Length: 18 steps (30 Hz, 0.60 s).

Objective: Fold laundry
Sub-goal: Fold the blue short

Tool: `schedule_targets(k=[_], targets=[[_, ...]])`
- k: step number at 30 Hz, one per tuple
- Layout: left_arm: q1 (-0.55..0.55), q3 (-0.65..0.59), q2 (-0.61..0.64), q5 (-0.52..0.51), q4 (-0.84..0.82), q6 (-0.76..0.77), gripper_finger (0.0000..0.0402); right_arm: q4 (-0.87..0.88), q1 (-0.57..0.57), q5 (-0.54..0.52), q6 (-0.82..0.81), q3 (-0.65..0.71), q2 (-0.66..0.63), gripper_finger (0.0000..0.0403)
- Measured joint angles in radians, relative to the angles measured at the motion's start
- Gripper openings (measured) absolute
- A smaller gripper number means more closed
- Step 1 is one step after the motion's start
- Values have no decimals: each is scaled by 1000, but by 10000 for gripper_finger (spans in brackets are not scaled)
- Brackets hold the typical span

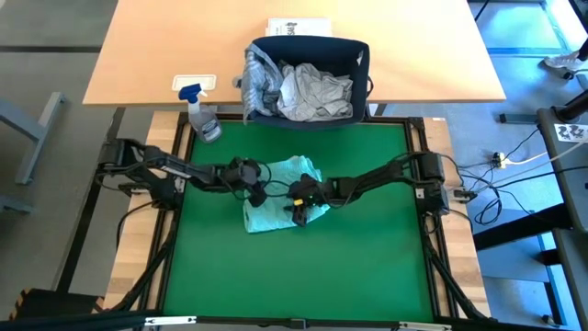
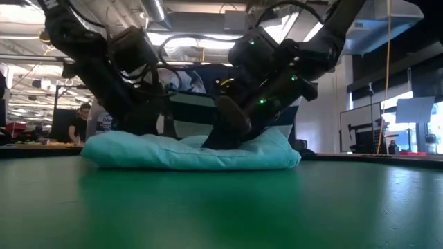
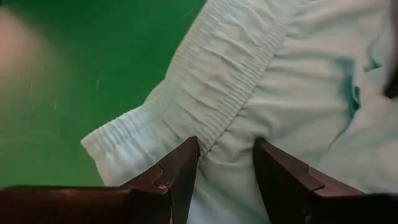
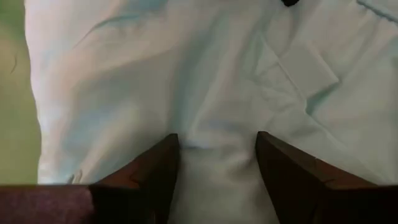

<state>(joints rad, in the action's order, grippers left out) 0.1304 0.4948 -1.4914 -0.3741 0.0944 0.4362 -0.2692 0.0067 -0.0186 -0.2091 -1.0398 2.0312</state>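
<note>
Mint-teal garment lies bunched in a soft low heap on the green mat of the bench, just in front of the navy-and-white striped basket; the basket sits at the mat's far edge and holds the remaining laundry (white and grey-blue pieces, heaped)

Left gripper is down on the garment's side farther from the right arm. Left wrist view: jaws apart, straddling a raised ridge of cloth just beside the gathered elastic waistband. Cloth sits between the jaws, but whether they actually pinch it I cannot tell

Right gripper is on the garment's opposite side, jaws also apart, pressed onto smooth fabric near a small sewn label. Again, fabric between the jaws, grip not confirmed

Judgement: both grippers sit low on the one garment because a soft piece needs two anchor points to be spread or creased. The waistband is a sensible hold, being thicker and less likely to slip

Spray bottle stands beside the basket, well clear of the garment
</note>
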Motion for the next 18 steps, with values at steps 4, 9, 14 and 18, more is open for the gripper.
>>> schedule_targets(k=[4, 9, 14, 18], targets=[[15, 9, 41, 94, 1, 4, 155, 45, -3, 5, 0, 5, -44, 218], [5, 70, 204, 242, -49, 35, 155, 28, -8, 2, 16, 1, -178, 218], [-29, 93, 377, 265, -148, 33, 155, -77, -7, -41, 31, 5, -190, 218], [-53, 93, 448, 235, -213, 33, 155, -232, -10, -65, 40, -2, -92, 218]])
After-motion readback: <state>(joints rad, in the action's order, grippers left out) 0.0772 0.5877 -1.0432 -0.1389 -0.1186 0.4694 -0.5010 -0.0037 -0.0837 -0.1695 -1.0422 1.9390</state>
